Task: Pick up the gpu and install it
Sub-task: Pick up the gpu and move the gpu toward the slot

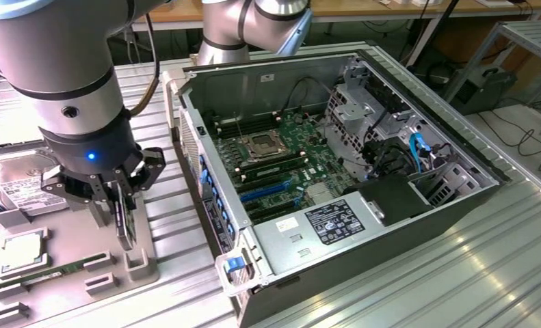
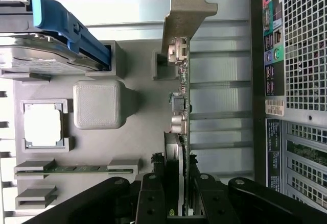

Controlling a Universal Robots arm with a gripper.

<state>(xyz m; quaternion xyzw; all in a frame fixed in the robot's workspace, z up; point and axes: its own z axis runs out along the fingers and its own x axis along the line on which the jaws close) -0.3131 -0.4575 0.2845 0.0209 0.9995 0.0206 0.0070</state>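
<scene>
Open computer case [image 1: 407, 246] sits at three o'clock of the grey tray [image 1: 74, 232]. At the tray's three o'clock edge the gripper [image 1: 115, 203] is clamped on the gpu [image 1: 124, 225] (seen edge-on), its long axis running twelve-to-six in the exterior view, with the silver bracket [image 2: 186, 9] at the end away from the grip

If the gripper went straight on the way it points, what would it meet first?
Probably the grey tray right beneath the gripper; the gap is unclear.
</scene>
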